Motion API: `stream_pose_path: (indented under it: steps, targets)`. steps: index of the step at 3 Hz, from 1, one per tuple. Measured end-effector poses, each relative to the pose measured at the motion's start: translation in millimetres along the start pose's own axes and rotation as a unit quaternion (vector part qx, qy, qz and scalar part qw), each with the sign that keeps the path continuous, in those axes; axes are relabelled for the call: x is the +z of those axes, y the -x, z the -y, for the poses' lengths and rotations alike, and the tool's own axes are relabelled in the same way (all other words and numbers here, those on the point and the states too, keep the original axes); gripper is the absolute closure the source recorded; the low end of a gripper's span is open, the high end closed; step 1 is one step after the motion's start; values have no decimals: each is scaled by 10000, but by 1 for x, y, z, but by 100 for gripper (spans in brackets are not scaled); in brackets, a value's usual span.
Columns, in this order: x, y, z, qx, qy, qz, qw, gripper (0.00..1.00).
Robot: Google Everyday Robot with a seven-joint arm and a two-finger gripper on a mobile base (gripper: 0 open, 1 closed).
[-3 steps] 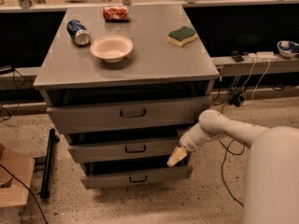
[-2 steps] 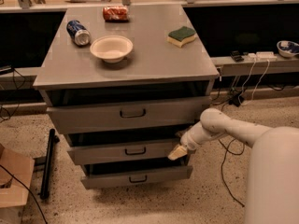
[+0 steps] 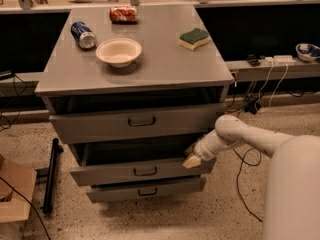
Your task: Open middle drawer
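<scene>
Middle drawer (image 3: 107, 174) is the second front of three in the grey cabinet, below the top drawer (image 3: 100, 126) and above the bottom drawer (image 3: 115, 193). It sits partly out, with a dark gap open above its front. Its small dark handle (image 3: 145, 171) is at the centre of the front.

End effector (image 3: 192, 160) is at the right end of the middle drawer, on the upper edge of the front near the right corner. It is well to the right of the handle and not on it. It looks to be touching the drawer edge. It is slightly open, but can't tell whether it actually has hold of the edge. White arm (image 3: 250, 134) reaches in from the lower right.

On the counter (image 3: 160, 66):
- blue can (image 3: 83, 34) lying on its side
- white bowl (image 3: 119, 51) just beside the can
- green and yellow sponge (image 3: 194, 38) on the right
- red packet (image 3: 122, 14) at the back
</scene>
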State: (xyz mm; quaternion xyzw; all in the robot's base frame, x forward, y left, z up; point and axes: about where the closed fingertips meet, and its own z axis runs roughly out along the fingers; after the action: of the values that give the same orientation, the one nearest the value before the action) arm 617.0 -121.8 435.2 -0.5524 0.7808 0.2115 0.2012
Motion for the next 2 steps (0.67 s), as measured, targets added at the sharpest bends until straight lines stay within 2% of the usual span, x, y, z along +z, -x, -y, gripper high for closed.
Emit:
stream_pose_path:
  steps: [1,2]
  targets:
    - [-1,0,0,0,0,0,10000,85]
    - [-1,0,0,0,1,0,10000,54]
